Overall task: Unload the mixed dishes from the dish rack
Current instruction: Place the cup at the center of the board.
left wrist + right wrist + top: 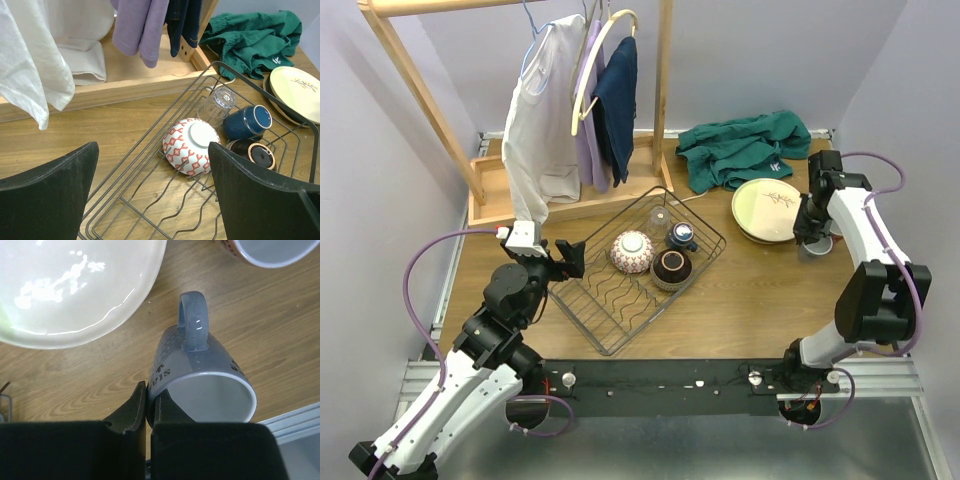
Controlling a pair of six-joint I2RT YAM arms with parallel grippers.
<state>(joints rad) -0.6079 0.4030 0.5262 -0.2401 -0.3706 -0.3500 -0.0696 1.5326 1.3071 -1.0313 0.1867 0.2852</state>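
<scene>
Pale lilac-grey walls close in 3 sides: the back wall [770,50] across the top of the frame, the left wall [370,200] and the right wall [920,80] down either edge. A wooden tabletop [760,300] with visible grain fills the middle. At upper left stands a pale wooden clothes rack [420,90] on a shallow tray base [490,190], with 3 garments hanging from it: a white shirt [540,130], a lilac top [595,150] and a navy one [618,95]. A crumpled green cloth [745,145] lies at upper right. Grey sheet metal [670,440] spans the bottom edge. The light is soft and even.
</scene>
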